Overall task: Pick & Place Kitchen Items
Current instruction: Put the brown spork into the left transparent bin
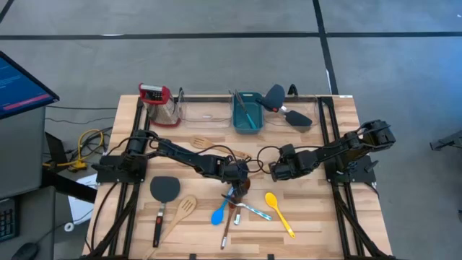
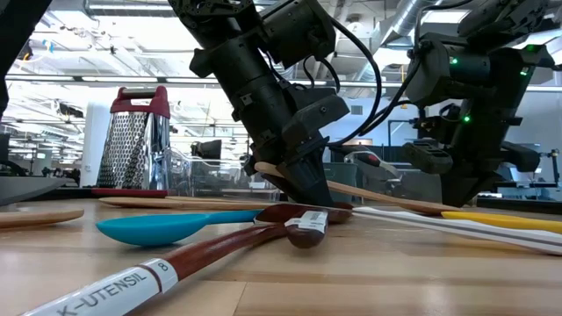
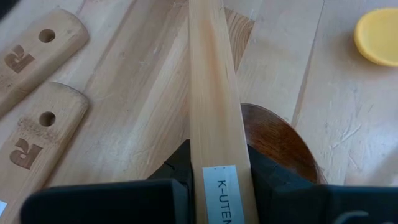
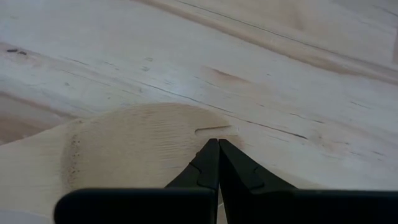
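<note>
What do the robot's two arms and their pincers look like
Both arms are dark, nearly black, built of jointed segments. The left arm and right arm each carry looping black cables. Each ends in a black two-fingered pincer: the left pincer has blocky fingers, the right pincer tapers to points. In the low view the right arm shows small green lights.

Illumination is bright and even from overhead ceiling fixtures, whose glare washes out the room background in the low view, while the pale slatted wooden tabletop [image 1: 310, 224] carries only soft, short shadows under the utensils. In the low view the labelled dark-brown wooden spoon handle [image 2: 167, 272] in the foreground is sharp and the metal box grater [image 2: 132, 140] reads clearly too. Both wrist views are soft, close wood grain slightly smeared.
</note>
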Controlling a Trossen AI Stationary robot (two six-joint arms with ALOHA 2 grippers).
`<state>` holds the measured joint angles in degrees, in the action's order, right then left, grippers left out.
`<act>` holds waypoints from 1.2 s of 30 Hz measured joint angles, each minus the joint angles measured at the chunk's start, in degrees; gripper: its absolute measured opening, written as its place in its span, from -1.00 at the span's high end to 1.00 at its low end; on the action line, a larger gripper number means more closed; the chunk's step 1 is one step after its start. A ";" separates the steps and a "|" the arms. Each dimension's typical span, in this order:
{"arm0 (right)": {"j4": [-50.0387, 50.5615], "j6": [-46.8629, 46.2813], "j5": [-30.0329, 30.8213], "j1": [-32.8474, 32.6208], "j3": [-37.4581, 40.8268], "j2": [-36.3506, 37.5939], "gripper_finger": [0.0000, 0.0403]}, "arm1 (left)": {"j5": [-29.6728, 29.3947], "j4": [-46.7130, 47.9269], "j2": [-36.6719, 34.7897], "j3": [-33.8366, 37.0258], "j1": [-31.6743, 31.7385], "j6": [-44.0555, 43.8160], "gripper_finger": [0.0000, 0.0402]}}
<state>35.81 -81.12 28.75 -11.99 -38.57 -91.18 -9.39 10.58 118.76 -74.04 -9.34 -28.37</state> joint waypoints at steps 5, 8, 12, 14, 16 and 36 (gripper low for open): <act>-0.06 0.58 -0.25 0.00 -0.04 0.00 0.91 | 0.04 0.01 0.00 0.00 -0.02 -0.12 0.70; -0.18 0.69 -0.39 0.00 -0.11 0.10 0.77 | 0.18 -0.04 0.00 0.00 -0.02 -0.12 0.70; 3.21 0.72 -1.81 0.02 -1.67 0.04 0.62 | 0.57 -0.13 0.00 -0.05 -0.03 0.10 0.70; 6.53 0.69 -2.71 -0.06 -3.27 -0.07 0.59 | 1.30 -0.46 0.00 -0.11 -0.11 0.81 0.70; 9.54 0.72 -2.11 -0.35 -4.89 0.00 0.59 | 2.08 -0.73 0.00 -0.20 -0.22 1.08 0.71; 34.82 -13.14 1.19 -4.97 -7.52 0.17 0.94 | -0.45 -0.48 -1.16 -0.09 -0.11 4.33 0.70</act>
<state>70.63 -94.25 29.93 -16.96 -46.09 -91.00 -9.83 10.10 117.60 -74.13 -9.45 -24.04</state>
